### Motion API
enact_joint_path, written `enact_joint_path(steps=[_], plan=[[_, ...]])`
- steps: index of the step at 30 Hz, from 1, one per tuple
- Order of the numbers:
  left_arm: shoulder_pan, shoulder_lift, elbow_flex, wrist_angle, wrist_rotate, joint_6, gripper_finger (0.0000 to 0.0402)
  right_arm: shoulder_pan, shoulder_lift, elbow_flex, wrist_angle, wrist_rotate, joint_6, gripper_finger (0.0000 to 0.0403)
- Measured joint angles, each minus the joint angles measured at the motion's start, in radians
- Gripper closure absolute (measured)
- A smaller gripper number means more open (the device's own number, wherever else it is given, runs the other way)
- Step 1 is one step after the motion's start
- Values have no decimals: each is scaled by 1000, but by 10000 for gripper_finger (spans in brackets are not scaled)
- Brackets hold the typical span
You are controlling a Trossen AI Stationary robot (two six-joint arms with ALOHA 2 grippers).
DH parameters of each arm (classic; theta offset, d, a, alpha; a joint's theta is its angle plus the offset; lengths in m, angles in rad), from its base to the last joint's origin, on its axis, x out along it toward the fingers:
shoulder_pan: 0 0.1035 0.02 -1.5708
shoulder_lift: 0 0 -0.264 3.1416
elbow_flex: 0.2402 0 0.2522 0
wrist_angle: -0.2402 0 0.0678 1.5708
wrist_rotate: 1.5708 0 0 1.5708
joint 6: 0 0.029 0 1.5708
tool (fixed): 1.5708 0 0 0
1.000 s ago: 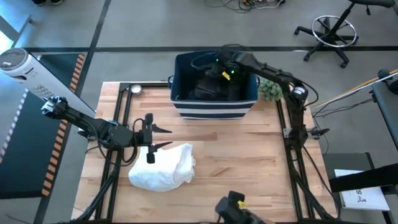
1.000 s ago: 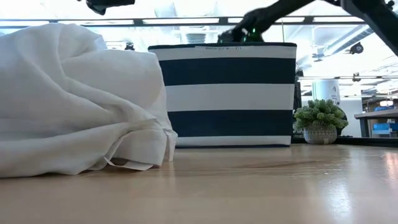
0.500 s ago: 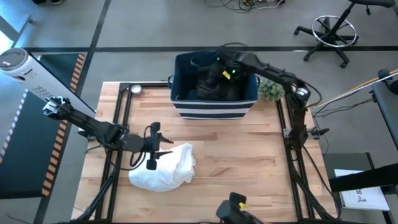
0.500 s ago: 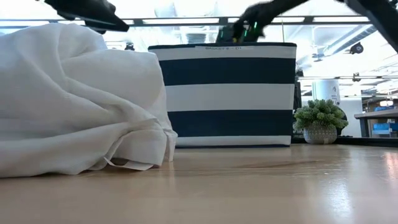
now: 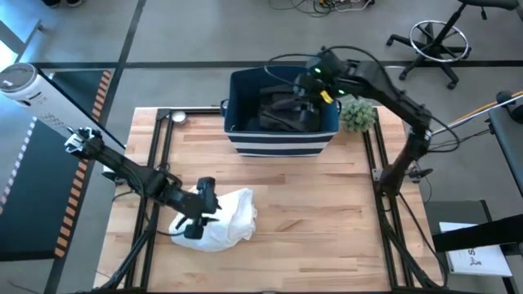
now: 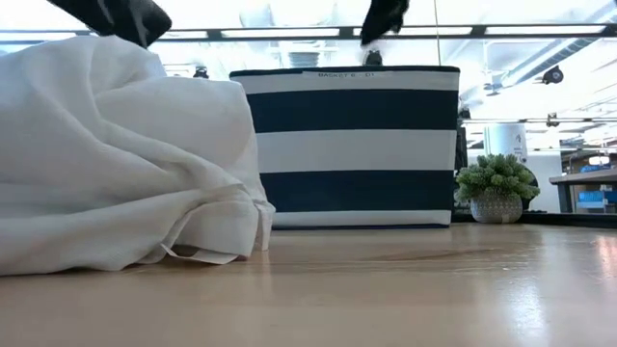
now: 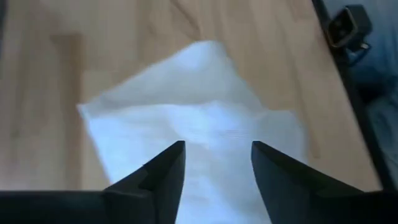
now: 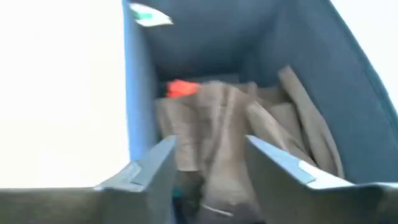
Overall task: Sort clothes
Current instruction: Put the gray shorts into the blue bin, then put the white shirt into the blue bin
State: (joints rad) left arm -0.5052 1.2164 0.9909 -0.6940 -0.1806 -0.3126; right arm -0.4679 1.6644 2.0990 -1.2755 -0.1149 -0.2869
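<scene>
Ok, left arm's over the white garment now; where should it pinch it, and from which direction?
Come straight down onto the raised crumpled ridge of the white garment. The left gripper is open above it, and that bunched fold gives the fingers more to pinch than the flat edges.

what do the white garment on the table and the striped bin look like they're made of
White garment: thin, matte woven cloth, probably cotton or linen; it crumples into soft folds and looks slightly sheer at the hem. Striped bin: stiffened fabric, perhaps canvas; its flat navy-and-white walls stand upright, and a printed label sits at the rim.
</scene>
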Motion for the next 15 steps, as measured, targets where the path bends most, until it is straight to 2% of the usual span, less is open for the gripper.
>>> enact_joint_path(steps=[7,12,15], plan=[[-27,165,34,-62,28,-48,167,70,-137,-100,-6,-43,32,138],[-27,253,-39,-47,-27,-29,142,100,-232,-237,56,-42,53,112],[-24,283,-95,31,-40,-21,139,112,-290,-340,123,-42,57,108]])
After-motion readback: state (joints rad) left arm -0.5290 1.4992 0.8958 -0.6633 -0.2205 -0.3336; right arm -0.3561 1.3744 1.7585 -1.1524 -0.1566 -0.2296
